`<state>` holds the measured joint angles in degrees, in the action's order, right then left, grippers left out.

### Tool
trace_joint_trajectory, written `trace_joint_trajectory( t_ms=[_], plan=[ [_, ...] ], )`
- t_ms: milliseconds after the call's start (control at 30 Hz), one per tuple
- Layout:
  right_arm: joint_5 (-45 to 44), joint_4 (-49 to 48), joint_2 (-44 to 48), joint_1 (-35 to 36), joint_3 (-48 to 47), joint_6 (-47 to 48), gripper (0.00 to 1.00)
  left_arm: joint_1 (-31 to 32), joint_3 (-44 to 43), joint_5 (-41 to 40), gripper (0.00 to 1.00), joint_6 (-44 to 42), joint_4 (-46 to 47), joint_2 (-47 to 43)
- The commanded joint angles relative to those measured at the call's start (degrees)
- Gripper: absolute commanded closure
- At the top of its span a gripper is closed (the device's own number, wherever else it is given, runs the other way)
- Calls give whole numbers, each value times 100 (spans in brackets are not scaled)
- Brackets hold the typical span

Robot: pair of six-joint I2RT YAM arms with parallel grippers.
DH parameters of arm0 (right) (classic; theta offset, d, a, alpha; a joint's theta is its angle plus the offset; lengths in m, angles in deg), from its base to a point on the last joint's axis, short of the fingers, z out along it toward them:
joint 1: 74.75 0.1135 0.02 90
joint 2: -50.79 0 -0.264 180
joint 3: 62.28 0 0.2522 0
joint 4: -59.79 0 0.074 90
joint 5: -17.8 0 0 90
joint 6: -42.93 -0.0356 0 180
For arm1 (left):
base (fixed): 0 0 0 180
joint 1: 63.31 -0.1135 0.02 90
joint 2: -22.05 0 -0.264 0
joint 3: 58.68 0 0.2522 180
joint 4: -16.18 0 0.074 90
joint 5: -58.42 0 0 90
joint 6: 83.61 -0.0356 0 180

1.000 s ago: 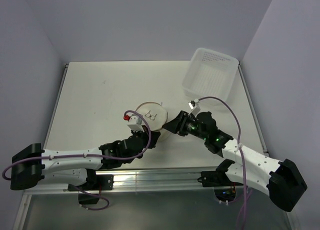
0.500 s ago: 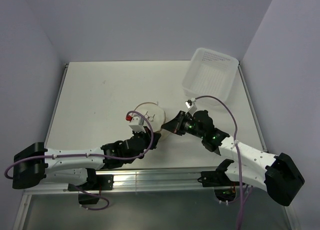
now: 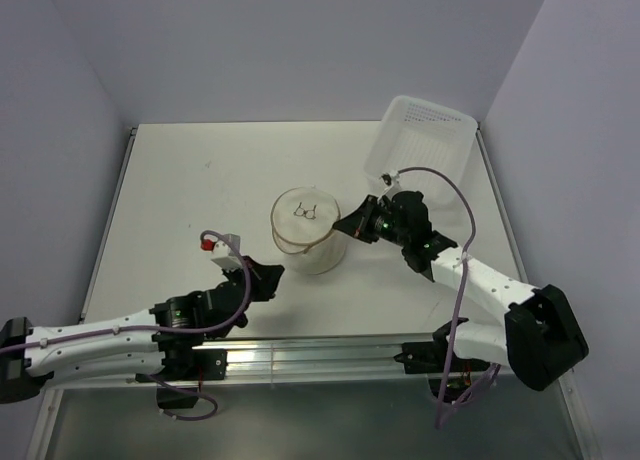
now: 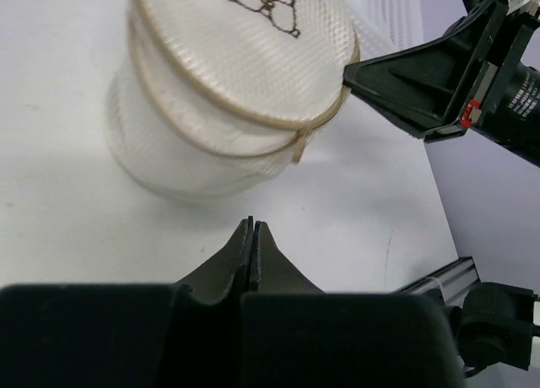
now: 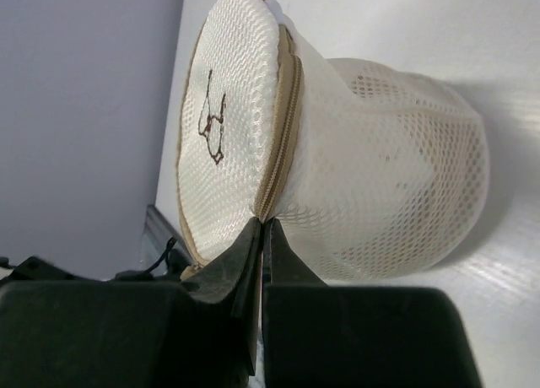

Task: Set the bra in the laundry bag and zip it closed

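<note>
- Right claw pressed together, tips at the bag zip seam, likely to drag it shut.
- Left claw pressed together, empty, clear of the bag toward the front edge.
- The bag stands mid counter, face up.

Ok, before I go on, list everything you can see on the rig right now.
laundry bag: one, whitish mesh with brownish hoops, middle of the table, round marked face upward.
bra: none visible outside the bag; the mesh does not show what is inside.
tray: one, white plastic, far right corner of the table.
table: one, white, under everything.
left gripper: one, black, shut, on the near side of the bag, not touching it.
right gripper: one, black, shut, tips at the bag's zip seam on its right side; cannot tell if it pinches anything.
</note>
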<state>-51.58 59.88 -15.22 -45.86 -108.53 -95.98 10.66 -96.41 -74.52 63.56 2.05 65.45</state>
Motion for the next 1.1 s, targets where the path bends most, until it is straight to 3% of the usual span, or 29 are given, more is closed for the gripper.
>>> trace_joint_trajectory(
  t_ms=[0,100,233,400,500,533,633,733,933,1067],
  plan=[
    [231,-74,-374,-181,-625,504,100,47,85,-610,100,277,-1123,-638],
    [478,-39,-901,-208,-1151,575,100,56,112,-785,100,356,-1475,-1165],
    [680,-4,-1273,-190,-1602,531,100,73,6,-945,100,270,-1608,-1211],
    [619,-13,-1037,-190,-1340,566,100,73,-90,-163,100,-522,-88,-327],
    [592,-56,-896,-181,-1111,584,100,21,-503,65,81,-724,281,342],
    [601,-48,-878,-199,-1084,584,100,-110,-695,214,70,-864,369,467],
    [679,-144,-886,-190,-996,566,100,-697,-837,1119,57,-874,686,801],
    [706,-215,-895,-190,-926,549,100,-1367,-706,1945,51,-786,1011,916],
    [803,-250,-939,-190,-952,549,100,-1965,-741,2860,48,-979,1371,1250],
    [803,-259,-957,-199,-952,557,100,-1992,-934,3037,54,-1085,1197,1610]
  ],
)
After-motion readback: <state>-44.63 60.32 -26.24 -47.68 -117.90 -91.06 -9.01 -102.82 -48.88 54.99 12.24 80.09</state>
